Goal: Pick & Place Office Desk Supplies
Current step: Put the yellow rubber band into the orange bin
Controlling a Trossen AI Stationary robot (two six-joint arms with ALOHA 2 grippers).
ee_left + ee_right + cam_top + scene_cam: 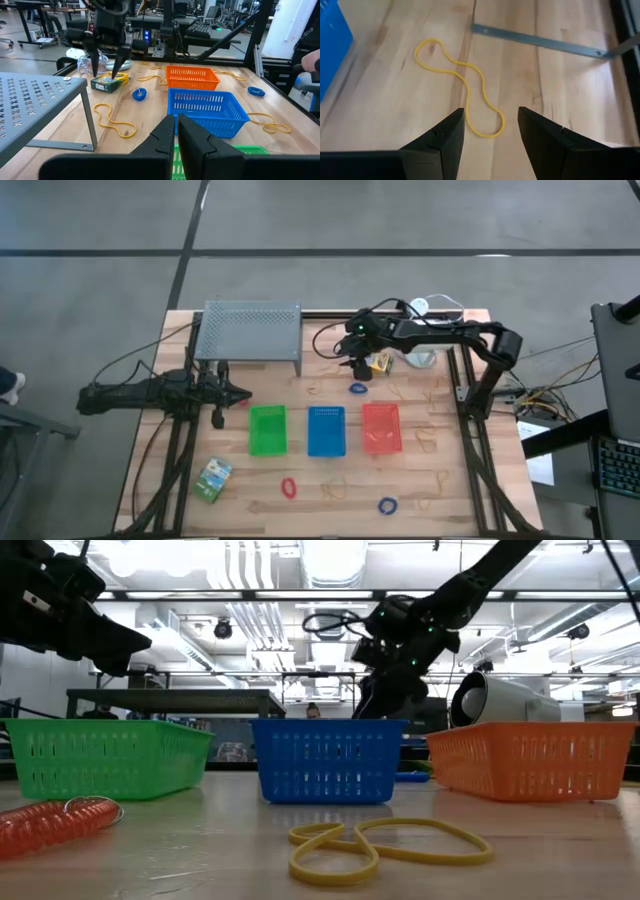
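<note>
High view gives you the table (150, 480) with the grey rack (250, 330) at its back-left, then three baskets in a row: green (267, 430), blue (326, 431), red (381, 428). Your right gripper (358, 368) hangs beside the rack's right end, fingers spread with nothing between them; in its wrist view a yellow band (462, 85) lies on the wood past the fingertips. A crayon box (379, 363) sits just right of that gripper, a blue loop (358, 388) just in front. Your left gripper (243, 396) waits left of the green basket, fingers nearly together, empty. Another crayon box (213, 479), a red loop (289, 488) and a second blue loop (387, 505) lie near the front edge.
</note>
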